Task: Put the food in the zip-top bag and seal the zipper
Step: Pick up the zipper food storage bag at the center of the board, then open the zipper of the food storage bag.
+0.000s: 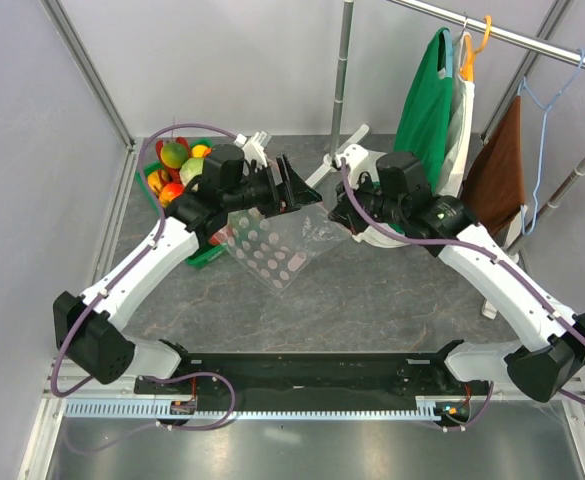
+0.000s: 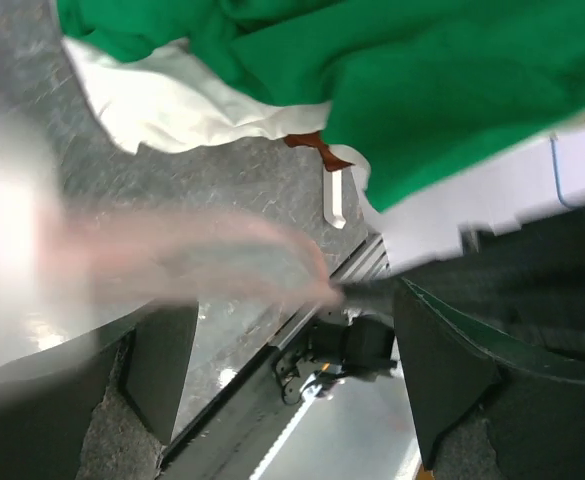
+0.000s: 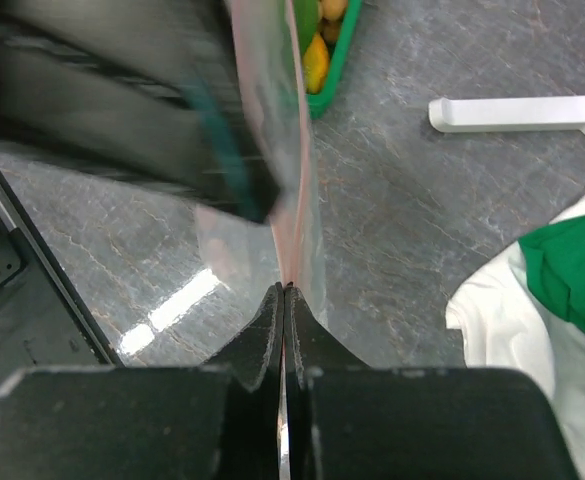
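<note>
Pinching the zipper (image 3: 290,235) of the zip-top bag (image 3: 277,130), your right gripper (image 3: 284,300) has its fingers pressed flat together on it. Your left gripper (image 2: 282,298) gapes wide, with the blurred bag just ahead. The food (image 1: 177,165) lies in the green tray (image 1: 205,257), left of that gripper.

Both arms are stretched forward and bent inward, so that the 2 wrists are brought near each other above the zip-top bag (image 1: 272,255). The left gripper (image 1: 297,188) is held over the bag's upper left, jaws spread wide. The right gripper (image 3: 284,290) is clamped on the bag's top edge, at its right end.
</note>
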Controlling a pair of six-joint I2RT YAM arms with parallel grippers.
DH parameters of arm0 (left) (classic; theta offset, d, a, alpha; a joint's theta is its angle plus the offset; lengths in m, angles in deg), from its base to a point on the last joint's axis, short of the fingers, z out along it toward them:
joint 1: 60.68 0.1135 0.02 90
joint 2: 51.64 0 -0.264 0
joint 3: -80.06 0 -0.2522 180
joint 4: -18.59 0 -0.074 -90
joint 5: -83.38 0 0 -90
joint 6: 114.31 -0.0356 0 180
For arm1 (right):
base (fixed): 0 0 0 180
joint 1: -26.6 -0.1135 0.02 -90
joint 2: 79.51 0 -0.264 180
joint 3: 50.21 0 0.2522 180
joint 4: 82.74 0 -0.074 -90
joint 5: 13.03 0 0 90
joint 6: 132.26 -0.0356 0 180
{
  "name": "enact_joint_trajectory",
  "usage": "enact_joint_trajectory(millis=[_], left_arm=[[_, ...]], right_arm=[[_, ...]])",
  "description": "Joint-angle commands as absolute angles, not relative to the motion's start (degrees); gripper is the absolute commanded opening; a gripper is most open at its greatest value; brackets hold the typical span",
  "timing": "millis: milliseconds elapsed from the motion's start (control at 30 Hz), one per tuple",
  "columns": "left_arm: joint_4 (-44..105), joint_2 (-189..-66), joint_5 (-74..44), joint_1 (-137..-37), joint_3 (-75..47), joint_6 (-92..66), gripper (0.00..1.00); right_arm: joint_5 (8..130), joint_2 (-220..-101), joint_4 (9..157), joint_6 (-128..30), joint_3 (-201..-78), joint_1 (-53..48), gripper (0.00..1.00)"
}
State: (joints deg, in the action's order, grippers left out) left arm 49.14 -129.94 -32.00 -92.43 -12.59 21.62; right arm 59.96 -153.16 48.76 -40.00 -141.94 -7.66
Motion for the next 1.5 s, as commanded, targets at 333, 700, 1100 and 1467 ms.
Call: enact_joint_trajectory(millis=[333, 700, 1100, 1467], left_arm=[[58.0, -130.8, -23.3, -92.2, -9.0, 25.7, 0.71], [50.3, -124.9, -30.6, -89.5, -12.4, 25.3, 0.81], [52.9, -127.6, -29.1, -88.3, -11.2, 27.1, 0.65], [53.5, -127.6, -30.5, -88.3, -13.0, 26.7, 0.47]], right_arm=[[76.4, -153.2, 52.1, -40.7, -142.8, -18.8, 0.00], [78.3, -152.9, 52.1, -40.8, -141.7, -18.8, 0.00], [75.1, -151.1, 52.2, -39.6, -141.9, -18.8, 0.00], [74.5, -150.6, 52.3, -39.2, -141.4, -18.7, 0.00]])
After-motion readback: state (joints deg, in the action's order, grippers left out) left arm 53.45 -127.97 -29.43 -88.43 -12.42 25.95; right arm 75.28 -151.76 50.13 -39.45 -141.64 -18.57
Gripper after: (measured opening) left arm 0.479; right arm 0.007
